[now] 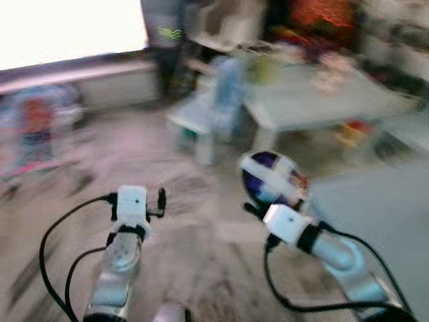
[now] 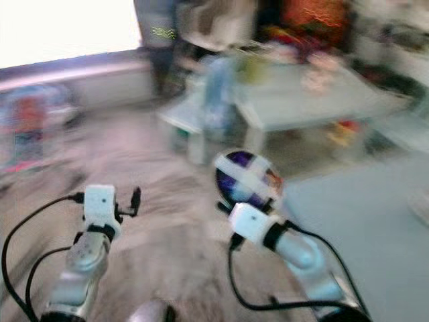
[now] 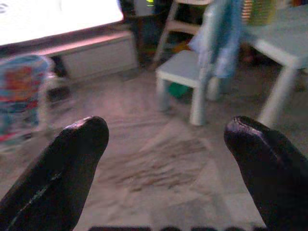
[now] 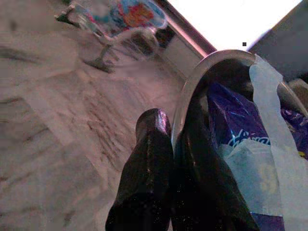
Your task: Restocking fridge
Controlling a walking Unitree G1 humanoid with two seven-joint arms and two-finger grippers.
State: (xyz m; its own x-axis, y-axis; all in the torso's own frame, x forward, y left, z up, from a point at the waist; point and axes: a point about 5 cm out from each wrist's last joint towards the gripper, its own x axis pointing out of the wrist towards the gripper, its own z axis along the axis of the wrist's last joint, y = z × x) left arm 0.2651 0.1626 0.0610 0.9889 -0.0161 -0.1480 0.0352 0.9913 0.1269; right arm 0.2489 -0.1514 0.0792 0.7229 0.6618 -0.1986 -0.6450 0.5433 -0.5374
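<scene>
The floor [image 1: 201, 248], pale stone with grey veins, spreads beneath both grippers. Well ahead of the right gripper stands a low pale-green table [image 1: 322, 100] with blurred, colourful things on its top. Ahead of the left gripper, just beside the table, is a small pale chair [image 3: 185, 72] with a light blue cloth [image 3: 221, 33] hung over its back. Far ahead of the left gripper a bright TV screen [image 1: 67, 30] glows above a low ledge, and a colourful frame-like thing [image 1: 37, 127], too blurred to name, stands out to that gripper's left. A grey mat [image 1: 375, 215] lies on the floor to the right of the right gripper.

The right gripper [image 4: 168, 163] is clenched on the rim of a round metal bowl [image 4: 211, 62], one finger on the outside and one inside, and holds it up off the floor. In the bowl sits a purple and white packet [image 4: 240, 144], with a strip of white tape [image 1: 265, 171] across the bowl.

The left gripper [image 3: 166, 144] holds nothing; its fingers [image 3: 72, 159] are spread wide apart above the floor.
</scene>
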